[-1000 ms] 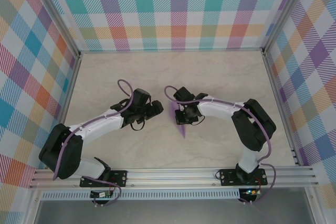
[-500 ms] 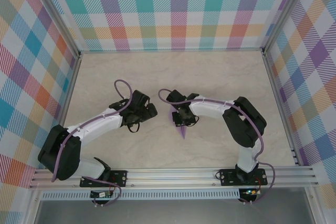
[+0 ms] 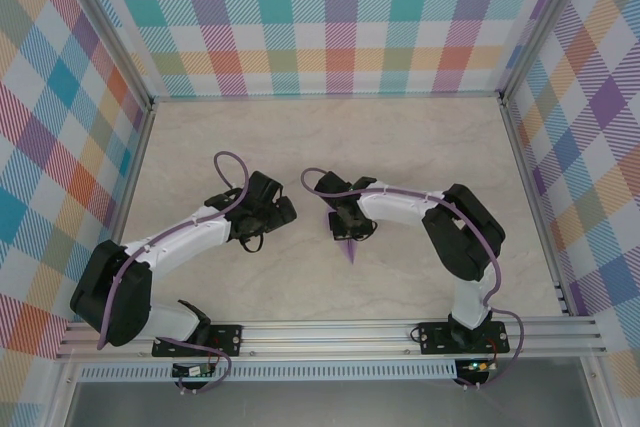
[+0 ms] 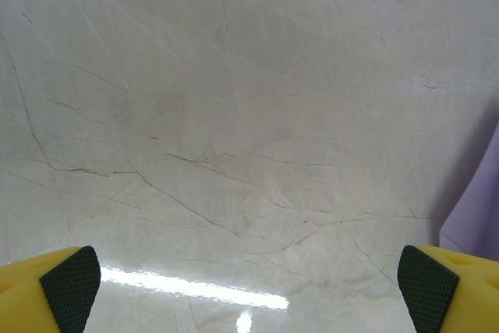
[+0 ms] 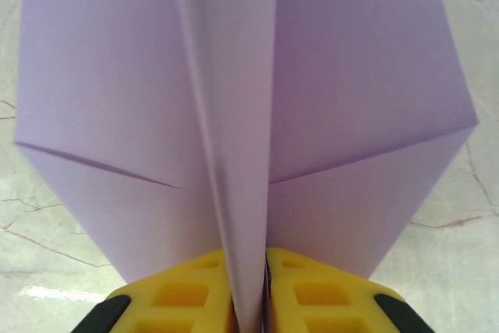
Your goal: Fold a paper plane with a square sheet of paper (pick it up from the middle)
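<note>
Paper plane [image 5: 351, 99] clamped in right gripper [image 5: 249, 290] w/ arm bent leftward.

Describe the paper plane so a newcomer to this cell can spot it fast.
Start at the pale marbled table inside the plaid walls, then find the right claw near its middle. Pinched in it by the centre crease is the paper plane, a slim dart pointing toward the arm bases: plain lavender paper, unlike the black-and-white arms beside it.

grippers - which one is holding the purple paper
The right gripper: it is pinched shut on the centre fold of the paper plane. The left gripper stands wide open over the table, holding nothing.
</note>
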`<state>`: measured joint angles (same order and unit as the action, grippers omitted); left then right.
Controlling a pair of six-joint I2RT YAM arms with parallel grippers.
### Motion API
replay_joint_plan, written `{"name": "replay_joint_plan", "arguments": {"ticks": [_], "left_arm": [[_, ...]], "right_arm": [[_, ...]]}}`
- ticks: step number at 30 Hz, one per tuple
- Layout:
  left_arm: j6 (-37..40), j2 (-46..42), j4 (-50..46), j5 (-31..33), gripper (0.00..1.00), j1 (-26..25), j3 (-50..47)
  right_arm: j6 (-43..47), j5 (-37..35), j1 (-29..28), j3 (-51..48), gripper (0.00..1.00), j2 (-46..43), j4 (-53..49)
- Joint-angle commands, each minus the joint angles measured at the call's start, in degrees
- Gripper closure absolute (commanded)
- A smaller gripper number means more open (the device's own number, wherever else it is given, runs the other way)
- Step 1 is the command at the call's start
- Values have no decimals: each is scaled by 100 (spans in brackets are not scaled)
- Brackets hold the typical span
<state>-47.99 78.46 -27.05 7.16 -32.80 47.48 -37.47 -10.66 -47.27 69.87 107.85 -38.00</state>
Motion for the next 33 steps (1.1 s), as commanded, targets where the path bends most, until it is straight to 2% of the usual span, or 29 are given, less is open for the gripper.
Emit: {"name": "replay_joint_plan", "arguments": {"ticks": [1,8,21,26,33], "left_arm": [[27,-28,-116,21,0,89,96],[55,32,-169,5,0,89,162],[90,12,-245,46,0,89,170],[103,-71,-335,130,0,95,172],[97,-197,-409,187,0,98,121]], "right_arm": [[-134,-102,-24,139,84,-130,-226],[-208,-139,-20,168,91,58,-246],[-257,-203,-20,237,90,223,-302],[74,-420,34,903,88,47,-420],[330,-279,307,2061,86,754,-367]]}}
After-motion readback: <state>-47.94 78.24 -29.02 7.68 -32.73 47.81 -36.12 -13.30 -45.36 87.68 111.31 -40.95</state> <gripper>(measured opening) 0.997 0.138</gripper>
